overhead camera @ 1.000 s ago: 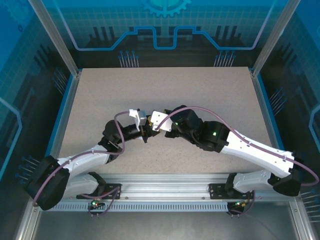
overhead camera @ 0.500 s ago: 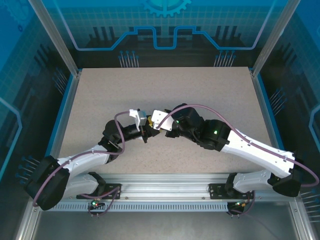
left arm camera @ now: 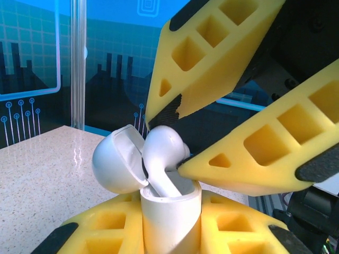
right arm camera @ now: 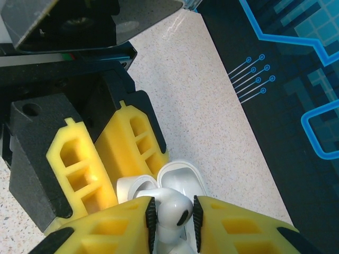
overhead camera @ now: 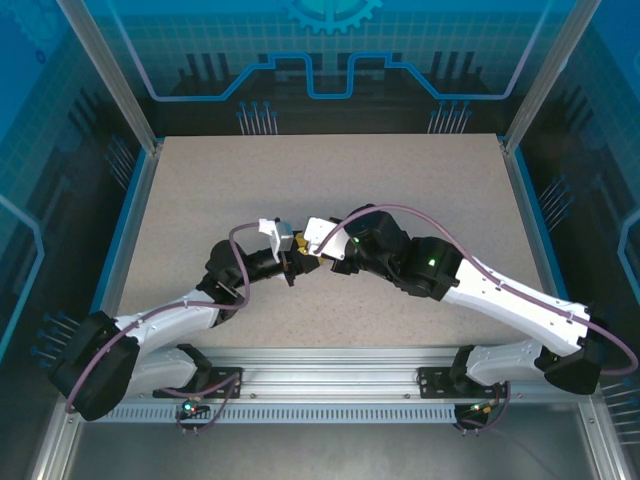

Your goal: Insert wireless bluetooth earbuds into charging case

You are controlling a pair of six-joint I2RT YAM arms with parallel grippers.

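Speckled tabletop [overhead camera: 330, 180], blue walls [overhead camera: 330, 60]; left tool [left arm camera: 170, 233] clamps case [left arm camera: 119, 164], right tool's fingers part open around white earbud [left arm camera: 161, 148].

The earbud [left arm camera: 161, 145] and the open charging case [left arm camera: 170, 219] are smooth, glossy white plastic that catches the light. The left gripper [left arm camera: 169, 233] and right gripper [right arm camera: 173, 214] have fingers [left arm camera: 212, 58] of matt yellow plastic, with black rubbery-looking pads [right arm camera: 150, 214]. The tabletop [overhead camera: 400, 190] is a speckled, stone-like surface with a slight sheen, and the rail [overhead camera: 330, 385] along its 6 o'clock edge is bare brushed metal.

The earbud [left arm camera: 161, 151] stands in the case [left arm camera: 169, 225] (lid [left arm camera: 117, 163] beside it), between fingers [left arm camera: 238, 153] of the right tool [left arm camera: 165, 142].
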